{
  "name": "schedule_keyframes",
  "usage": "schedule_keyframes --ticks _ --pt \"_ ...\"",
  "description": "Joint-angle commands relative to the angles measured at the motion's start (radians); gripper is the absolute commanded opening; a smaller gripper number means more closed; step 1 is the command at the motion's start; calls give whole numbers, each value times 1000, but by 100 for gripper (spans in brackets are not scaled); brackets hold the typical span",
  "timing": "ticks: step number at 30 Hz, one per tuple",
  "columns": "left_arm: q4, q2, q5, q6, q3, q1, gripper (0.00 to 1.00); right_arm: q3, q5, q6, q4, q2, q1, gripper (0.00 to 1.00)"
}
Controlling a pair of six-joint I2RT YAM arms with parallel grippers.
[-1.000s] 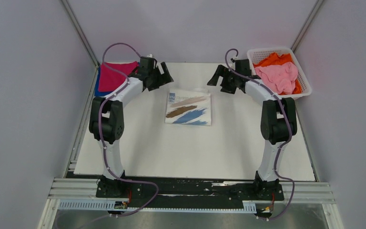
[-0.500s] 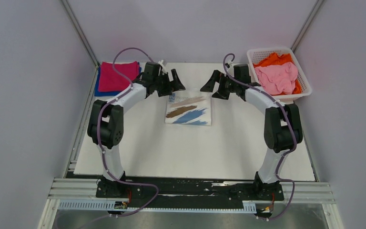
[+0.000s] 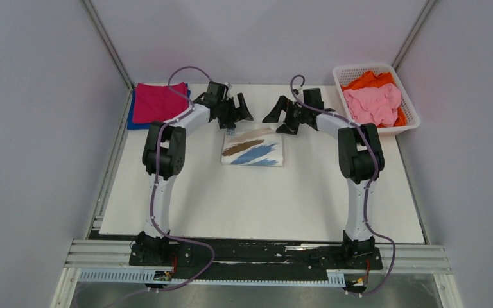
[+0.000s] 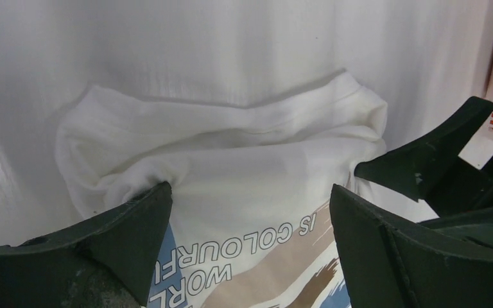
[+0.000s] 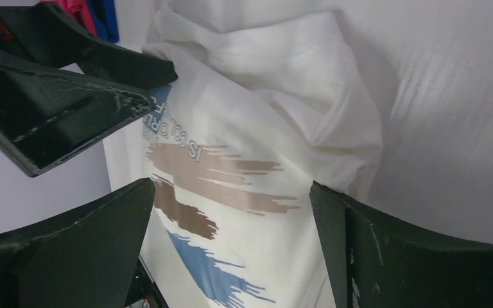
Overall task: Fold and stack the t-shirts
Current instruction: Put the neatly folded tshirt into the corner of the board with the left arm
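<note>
Printed tee (image 3: pixel 252 149): soft white knit with tan, brown and blue streaks, folded to a rectangle, its far edge bunched in rounded folds. It lies mid-table (image 3: pixel 263 199), toward the far side.

Left gripper (image 3: pixel 244 110) and right gripper (image 3: pixel 276 117): jaws wide and empty, at the tee's far edge.

Far left: flat magenta tee (image 3: pixel 160 101) on blue tee (image 3: pixel 131 119).

Far right: white lattice basket (image 3: pixel 413 114) holding a crumpled pink tee (image 3: pixel 373 102) over an orange tee (image 3: pixel 367 79).

The white printed tee (image 3: pixel 253 146) lay folded, streaks up, near the middle of the tabletop's (image 3: pixel 263 199) far edge. A folded magenta tee (image 3: pixel 157 102) sat on a blue tee (image 3: pixel 130 117) at the far left corner. A pink tee (image 3: pixel 372 104) and an orange tee (image 3: pixel 367 79) lay crumpled in the basket (image 3: pixel 359 67) at the far right corner.
</note>
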Motion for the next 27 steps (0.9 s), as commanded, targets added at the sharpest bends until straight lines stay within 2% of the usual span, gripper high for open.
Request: schedule_keyframes --ticks 1,6,10,16,20,27 --pt "-120 92 -78 7 69 9 100 64 34 9 16 74 -4 100" --pt "-141 96 -83 2 24 9 100 32 86 -6 -14 90 -5 100" --pt "-128 17 -128 16 -83 8 100 -36 95 -23 -25 45 -5 100" --pt "-104 -178 -121 67 -258 -17 100 -233 125 -49 -21 -122 23 100" --pt "-46 -317 -149 78 -430 -54 100 -330 145 -82 -18 -236 43 100" --pt "-57 -505 -253 84 -455 -70 100 -395 214 -83 -28 -446 47 100"
